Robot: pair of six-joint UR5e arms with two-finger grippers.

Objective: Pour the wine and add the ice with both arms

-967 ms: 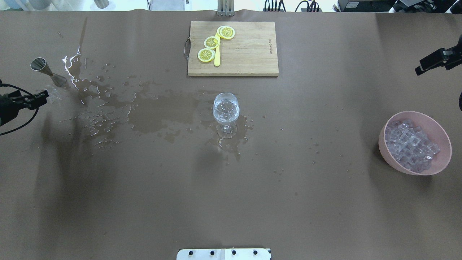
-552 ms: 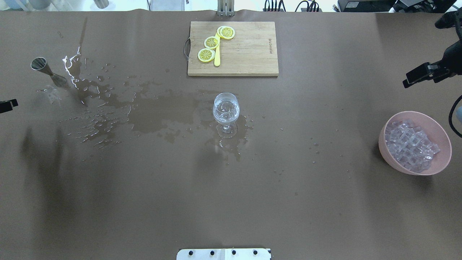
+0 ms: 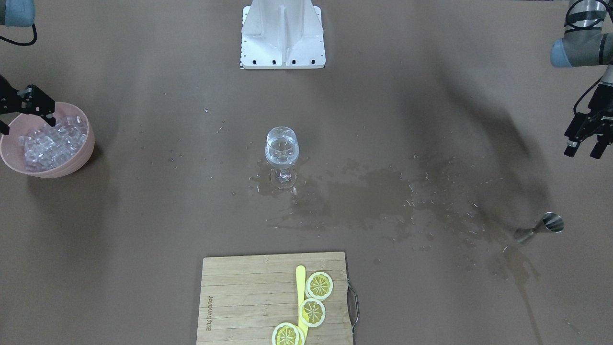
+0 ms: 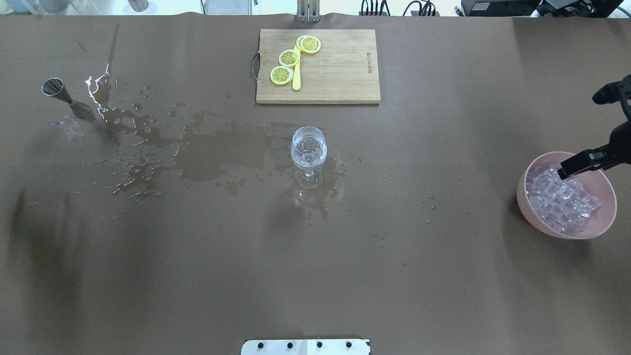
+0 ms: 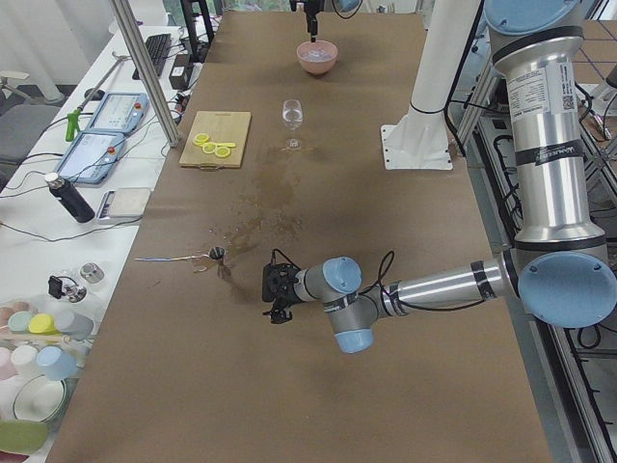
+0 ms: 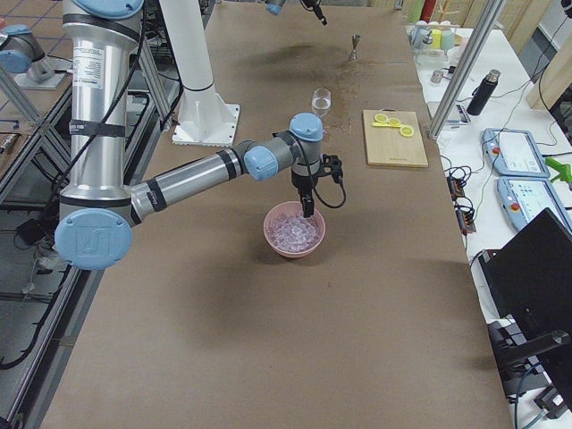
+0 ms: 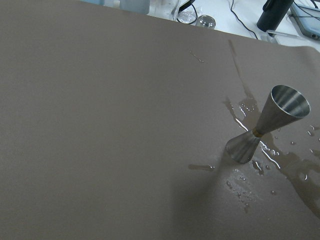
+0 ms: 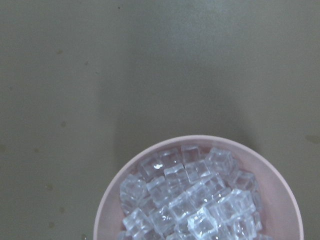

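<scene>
A wine glass [image 4: 309,148] stands mid-table with a little clear wine in its bowl; it also shows in the front view [image 3: 282,146]. Many clear ice cubes [image 8: 190,200] fill a pink bowl [image 4: 602,183] at the table's right end. My right gripper [image 3: 26,123] is open and empty, hanging just above the ice [image 3: 48,141]; one of its fingers [image 4: 574,166] crosses the bowl's far rim. My left gripper [image 3: 583,152] is open and empty above the table's left end, apart from a steel jigger [image 3: 541,229]. It is out of the overhead view.
The jigger [image 7: 262,125] stands upright in spilled liquid [image 4: 212,158] that spreads from it to the glass's foot. A wooden cutting board [image 4: 340,74] with lemon slices [image 4: 289,57] and a yellow utensil lies behind the glass. The white base block [image 3: 282,36] is at the robot's edge.
My left gripper has drawn back out of the overhead view's left edge. My right gripper has moved from beyond the bowl towards the robot's side and now hangs over the ice.
</scene>
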